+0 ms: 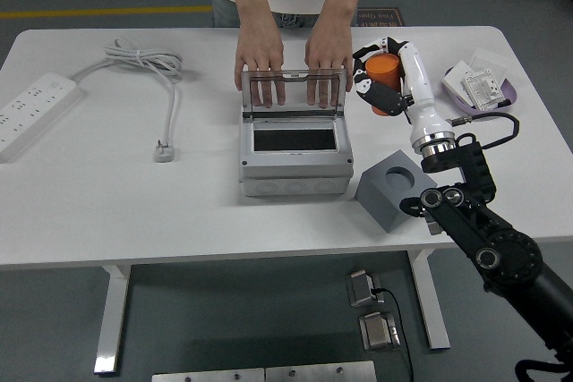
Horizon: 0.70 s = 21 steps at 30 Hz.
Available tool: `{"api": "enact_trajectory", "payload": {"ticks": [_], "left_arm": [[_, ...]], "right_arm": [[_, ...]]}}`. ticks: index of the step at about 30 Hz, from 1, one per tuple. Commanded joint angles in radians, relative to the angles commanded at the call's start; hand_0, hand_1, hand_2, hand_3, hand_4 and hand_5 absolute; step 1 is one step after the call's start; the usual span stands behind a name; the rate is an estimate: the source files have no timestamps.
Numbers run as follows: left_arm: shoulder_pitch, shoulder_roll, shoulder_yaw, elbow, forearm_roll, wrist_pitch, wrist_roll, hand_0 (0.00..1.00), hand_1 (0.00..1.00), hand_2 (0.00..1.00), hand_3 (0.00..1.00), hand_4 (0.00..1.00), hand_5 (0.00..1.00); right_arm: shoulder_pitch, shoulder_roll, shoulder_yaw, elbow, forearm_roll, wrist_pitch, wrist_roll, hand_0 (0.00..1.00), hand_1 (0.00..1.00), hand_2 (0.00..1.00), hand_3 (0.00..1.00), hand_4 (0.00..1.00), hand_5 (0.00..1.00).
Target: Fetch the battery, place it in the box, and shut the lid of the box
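My right hand (380, 78) is shut on the orange battery (384, 69) and holds it in the air to the right of the grey box (295, 151), level with the raised lid. The box stands mid-table with its clear lid (293, 89) upright and its dark inside showing. A person at the far side rests both hands (260, 55) behind the lid. The grey block holder (396, 190) with a round hole sits right of the box, its hole showing nothing inside. My left arm is out of sight.
A white power strip (31, 112) and its coiled cable (148, 64) lie at the left. A purple dish (481, 89) of small white packets sits at the far right. My right forearm (474, 221) crosses the near right edge.
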Motion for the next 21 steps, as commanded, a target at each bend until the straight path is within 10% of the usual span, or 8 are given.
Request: {"api": "enact_trajectory", "payload": {"ticks": [9,21], "left_arm": [[0.007,0.008,0.015,0.0,-0.018,0.01,0.016,0.68,0.676,0.671,0.73,0.765,0.412],[0.007,0.016,0.023,0.0,-0.025,0.022,0.039,0.681,0.677,0.671,0.73,0.765,0.414]], "right_arm": [[0.082,0.041,-0.035,-0.02,-0.298,0.08,-0.16,0.233,0.244,0.241,0.213,0.002,0.002],[0.115,0.108,-0.103,-0.144,-0.544,0.068,-0.2,0.167,0.213,0.235,0.21,0.002,0.002]]}}
